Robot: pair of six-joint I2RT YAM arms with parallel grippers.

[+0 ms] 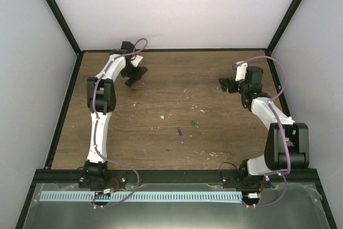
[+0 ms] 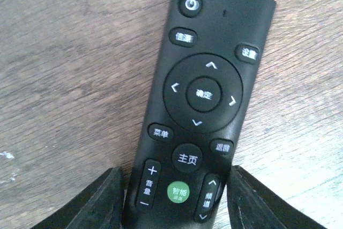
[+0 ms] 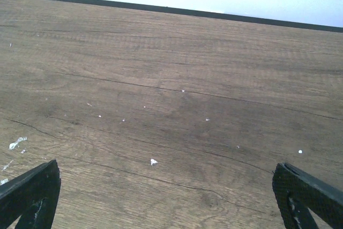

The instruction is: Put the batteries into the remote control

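Only the left wrist view shows the left gripper (image 2: 176, 171) clasping the remote control (image 2: 206, 79) at six o'clock; only overhead shows the green battery (image 1: 195, 124) and purple battery (image 1: 180, 131); right gripper (image 3: 166, 186) released.

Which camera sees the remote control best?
The left wrist view: the remote control fills it, buttons clear. In the top view it is too small and dark to tell from the left claw. The right wrist view shows only table.

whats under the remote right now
Wooden table shows all around the remote control, which lies buttons up on it. Its underside and the wood directly beneath are covered. The left gripper straddles its lower end.
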